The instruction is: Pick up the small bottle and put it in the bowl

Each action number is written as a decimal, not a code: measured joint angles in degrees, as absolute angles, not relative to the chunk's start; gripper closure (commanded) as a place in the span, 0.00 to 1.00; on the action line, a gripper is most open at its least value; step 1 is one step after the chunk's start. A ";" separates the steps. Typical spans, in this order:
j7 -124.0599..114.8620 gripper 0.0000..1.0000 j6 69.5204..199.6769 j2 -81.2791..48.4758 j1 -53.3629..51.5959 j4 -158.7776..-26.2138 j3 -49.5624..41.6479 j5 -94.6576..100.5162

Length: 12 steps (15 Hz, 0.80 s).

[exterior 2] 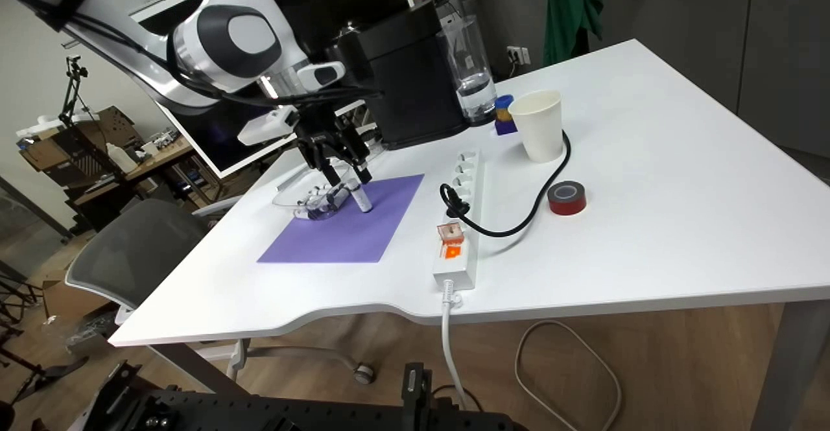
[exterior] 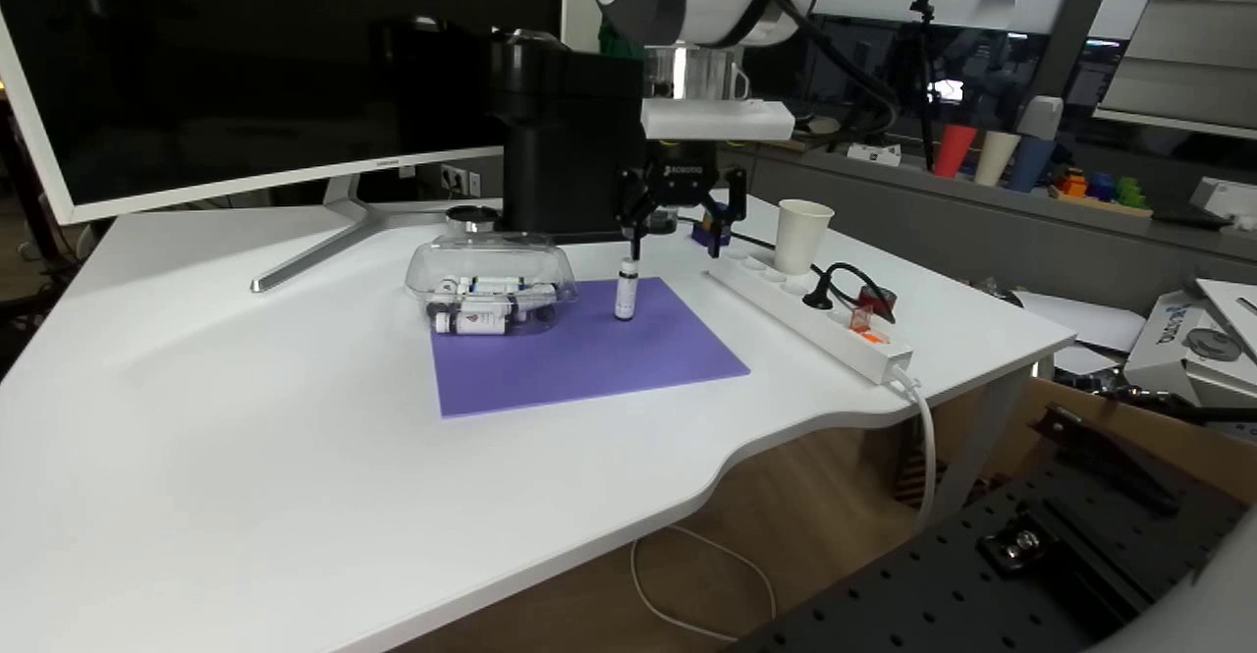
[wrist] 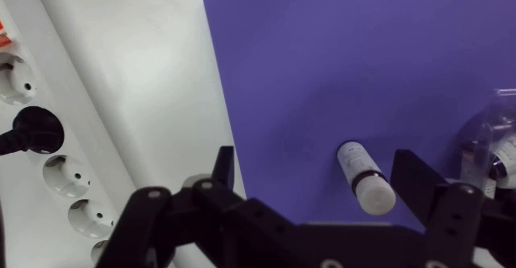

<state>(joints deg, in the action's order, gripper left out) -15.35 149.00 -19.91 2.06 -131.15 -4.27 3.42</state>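
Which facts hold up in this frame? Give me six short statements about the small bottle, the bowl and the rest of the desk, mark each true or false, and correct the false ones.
1. The small bottle stands upright on the purple mat. True.
2. The bowl is see-through and holds several other bottles. True.
3. The small bottle lies inside the bowl. False: it stands outside it.
4. The small bottle is firmly gripped. False: the end effector is open.
5. The paper cup and the tape roll are both off the purple mat. True.
6. Every socket is free. False: a black plug sits in the power strip.
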 measured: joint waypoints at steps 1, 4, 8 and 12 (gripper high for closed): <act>-15.28 0.00 149.79 -21.11 1.64 -130.62 -4.27 3.41; -14.74 0.00 152.11 -24.12 0.45 -129.00 -4.28 3.39; -14.25 0.27 153.29 -26.83 -0.42 -126.88 -4.30 3.32; -13.08 0.55 153.30 -29.06 -0.47 -125.02 -4.30 3.27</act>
